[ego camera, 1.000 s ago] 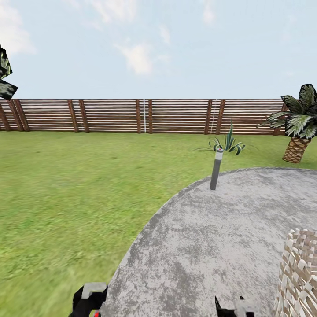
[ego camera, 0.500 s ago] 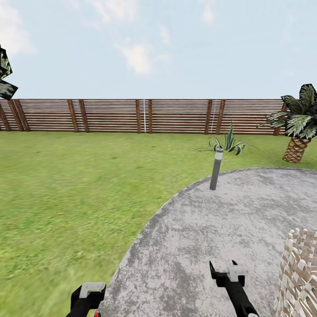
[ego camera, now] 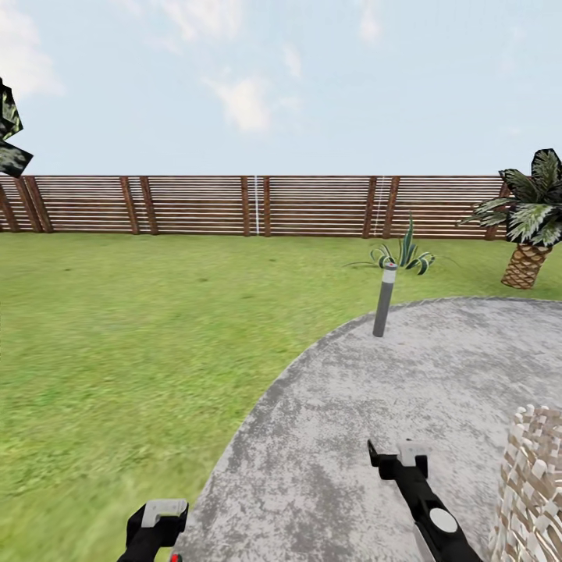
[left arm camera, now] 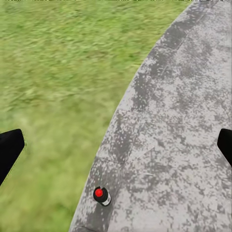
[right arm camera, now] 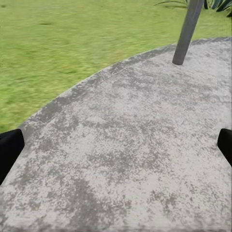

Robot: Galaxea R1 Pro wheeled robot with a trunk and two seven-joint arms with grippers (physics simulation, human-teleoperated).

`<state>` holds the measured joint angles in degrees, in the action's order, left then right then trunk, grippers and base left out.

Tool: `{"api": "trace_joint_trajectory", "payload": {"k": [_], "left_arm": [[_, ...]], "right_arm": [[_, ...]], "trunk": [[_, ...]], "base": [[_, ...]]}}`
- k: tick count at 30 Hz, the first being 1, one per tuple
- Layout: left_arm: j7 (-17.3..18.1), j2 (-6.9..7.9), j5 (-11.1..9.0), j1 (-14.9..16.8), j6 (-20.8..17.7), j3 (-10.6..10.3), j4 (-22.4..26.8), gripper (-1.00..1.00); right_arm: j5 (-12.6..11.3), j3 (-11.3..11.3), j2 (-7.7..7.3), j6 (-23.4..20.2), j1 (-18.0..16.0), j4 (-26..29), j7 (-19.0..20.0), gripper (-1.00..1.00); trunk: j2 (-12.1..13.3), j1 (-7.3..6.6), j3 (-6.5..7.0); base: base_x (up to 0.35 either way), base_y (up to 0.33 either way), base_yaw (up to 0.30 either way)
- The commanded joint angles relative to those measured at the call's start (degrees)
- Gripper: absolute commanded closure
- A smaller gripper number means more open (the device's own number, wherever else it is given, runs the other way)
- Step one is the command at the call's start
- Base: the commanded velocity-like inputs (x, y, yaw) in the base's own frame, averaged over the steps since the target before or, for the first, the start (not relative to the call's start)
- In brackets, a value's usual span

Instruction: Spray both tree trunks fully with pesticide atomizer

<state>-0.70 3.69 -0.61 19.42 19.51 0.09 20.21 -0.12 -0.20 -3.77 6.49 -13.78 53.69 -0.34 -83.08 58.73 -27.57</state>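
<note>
The pesticide atomizer (left arm camera: 101, 195), a tiny dark bottle with a red top, stands at the curved rim of the grey paving (left arm camera: 179, 121) where it meets the grass. In the left wrist view it sits below and ahead of my left gripper (left arm camera: 116, 147), whose dark fingers are spread wide with nothing between them. In the head view the left gripper (ego camera: 156, 521) is low at the paving's edge. My right gripper (ego camera: 394, 460) reaches out over the paving, open and empty (right arm camera: 116, 145). The far-left tree's trunk is out of view.
A grey bollard (ego camera: 383, 300) stands at the paving's far rim, with a spiky plant (ego camera: 404, 254) behind it and a short palm (ego camera: 527, 222) at right. A woven wicker object (ego camera: 535, 484) is close at right. Lawn (ego camera: 133, 328) runs to the slat fence (ego camera: 257, 204). Dark foliage (ego camera: 9, 136) shows far left.
My right arm has risen from the bottom edge and stretched forward over the paving. The left gripper has stayed about where it was. The camera has not moved.
</note>
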Motion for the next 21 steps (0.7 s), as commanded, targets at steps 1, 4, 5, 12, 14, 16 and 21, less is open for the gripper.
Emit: {"api": "trace_joint_trajectory", "payload": {"k": [1, 4, 5, 12, 14, 16, 21], "left_arm": [[0.00, 0.00, 0.00, 0.03, 0.00, 0.02, 0.05, -1.00], [0.00, 0.00, 0.00, 0.03, 0.00, 0.07, 0.09, -1.00], [0.00, 0.00, 0.00, 0.05, 0.00, 0.08, 0.09, -1.00], [0.02, 0.00, 0.00, 0.04, 0.00, 0.11, 0.25, -1.00], [0.06, 0.01, 0.00, 0.01, 0.00, 0.11, 0.39, -1.00], [0.06, 0.05, 0.00, 0.01, 0.00, 0.10, 0.37, -1.00], [0.09, 0.08, 0.00, 0.00, 0.00, 0.09, 0.36, -1.00]], "right_arm": [[0.01, 0.01, -0.01, -0.39, -0.01, 0.12, 0.00, -1.00], [-0.04, 0.02, -0.01, -0.87, -0.02, 0.42, -0.01, -1.00], [-0.05, 0.02, -0.01, -0.93, -0.02, 0.44, -0.01, -1.00], [-0.02, 0.06, -0.01, -1.11, -0.02, 0.52, -0.01, -1.00], [-0.04, 0.10, -0.01, -1.09, -0.02, 0.60, -0.01, -1.00], [-0.05, 0.11, -0.01, -1.10, -0.02, 0.61, -0.01, -1.00], [-0.06, 0.11, -0.01, -1.05, -0.02, 0.66, 0.00, -1.00]], "trunk": [[0.00, 0.00, 0.00], [0.00, 0.00, 0.00], [0.00, 0.00, 0.00], [0.00, 0.00, 0.19], [0.00, 0.00, 0.21], [0.00, 0.00, 0.21], [-2.01, 1.10, -0.69]], "base": [[0.000, 0.245, 0.000], [0.000, 0.277, 0.000], [0.000, 0.295, 0.000], [0.000, 0.127, -0.137], [0.000, 0.004, -0.042], [0.000, 0.001, -0.010], [0.000, 0.000, -0.002]]}}
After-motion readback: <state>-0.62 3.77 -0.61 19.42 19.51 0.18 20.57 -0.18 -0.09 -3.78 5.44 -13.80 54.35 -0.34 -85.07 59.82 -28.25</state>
